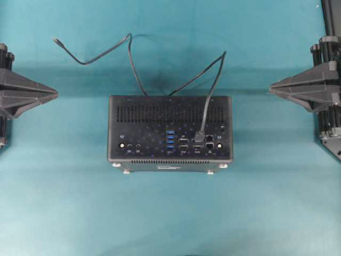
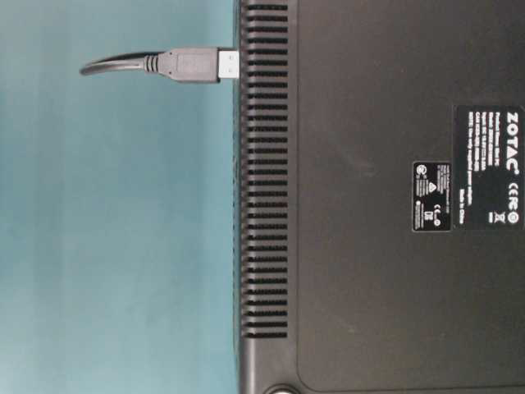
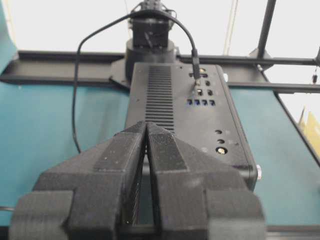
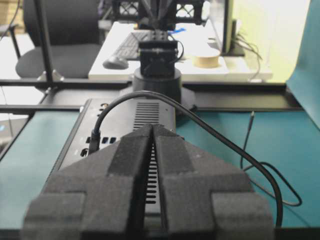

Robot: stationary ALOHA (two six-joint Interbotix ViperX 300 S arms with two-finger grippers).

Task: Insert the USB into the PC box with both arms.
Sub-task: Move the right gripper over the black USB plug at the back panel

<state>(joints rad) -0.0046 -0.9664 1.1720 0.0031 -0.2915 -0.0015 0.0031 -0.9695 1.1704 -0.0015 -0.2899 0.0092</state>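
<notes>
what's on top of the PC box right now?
The USB stands upright on the PC box port face, right of the blue ports, its cable arching off the back edge. Whether it's seated in a port can't be told. Under the box is hidden.

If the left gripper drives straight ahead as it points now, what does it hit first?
Most likely the PC box: the shut left gripper aims along the box's vented top. Nothing else shows between. It may skim over; height is unclear.
</notes>
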